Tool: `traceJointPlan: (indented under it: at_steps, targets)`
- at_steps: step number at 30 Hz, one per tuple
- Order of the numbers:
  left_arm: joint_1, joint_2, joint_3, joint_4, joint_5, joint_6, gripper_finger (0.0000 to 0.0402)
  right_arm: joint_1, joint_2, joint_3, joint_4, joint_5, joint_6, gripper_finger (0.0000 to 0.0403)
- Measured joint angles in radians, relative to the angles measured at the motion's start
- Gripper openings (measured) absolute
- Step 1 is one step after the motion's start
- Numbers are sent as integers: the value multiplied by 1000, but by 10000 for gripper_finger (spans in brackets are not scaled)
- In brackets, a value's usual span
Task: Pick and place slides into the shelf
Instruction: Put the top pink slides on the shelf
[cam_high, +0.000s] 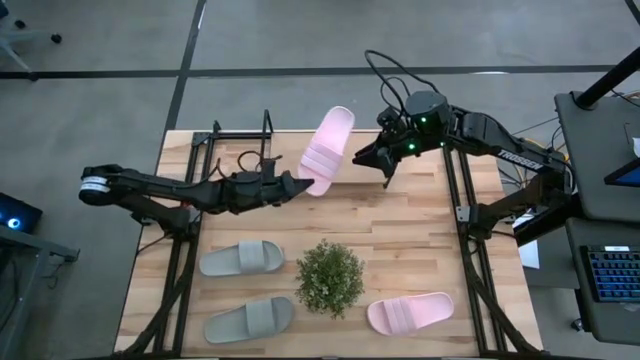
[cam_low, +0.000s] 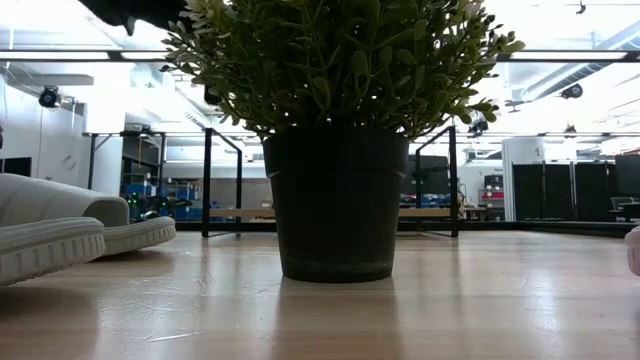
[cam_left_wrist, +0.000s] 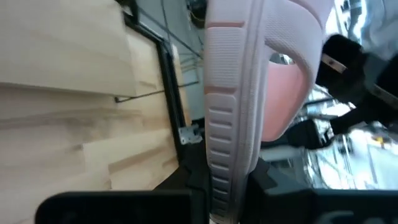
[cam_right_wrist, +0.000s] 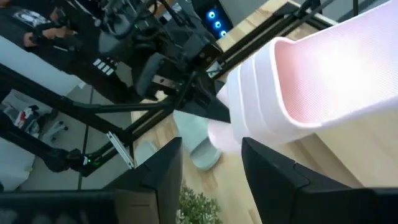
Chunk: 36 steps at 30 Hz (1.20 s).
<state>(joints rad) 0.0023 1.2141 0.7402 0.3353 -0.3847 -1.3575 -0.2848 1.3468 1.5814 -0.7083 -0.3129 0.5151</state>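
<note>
A pale pink slide (cam_left_wrist: 233, 106) stands on edge down the centre of the frame, its ribbed sole rim facing the camera and its strap arching to the right. Its lower end sits between the left gripper's dark fingers (cam_left_wrist: 264, 186) at the bottom edge. Light wooden boards (cam_left_wrist: 68, 106) with a thin black rail (cam_left_wrist: 169, 87) fill the left side.

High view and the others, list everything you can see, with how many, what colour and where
pink slide: one, pale pink, held up at the table's far edge
pink slide: one, pale pink, near right
grey slides: two, grey, near left, the second nearer
plant: one, green, dark pot, near centre
shelf: one, light wood on a black frame, far centre
left gripper: jaws shut on the raised slide
right gripper: jaws open beside that slide
</note>
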Motion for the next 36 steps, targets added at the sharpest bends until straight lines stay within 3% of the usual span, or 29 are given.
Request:
traceJointPlan:
  at_steps: [13,25,36]
  targets:
    - [-51,-78,-114,4,-235,-157,20,0,2,0,65,3,-1,157]
    - [-55,-61,-129,14,-310,-245,20,1,2,0,98,22,26,156]
    - [-60,-56,-242,104,-333,-285,20,1,3,0,110,22,42,157]
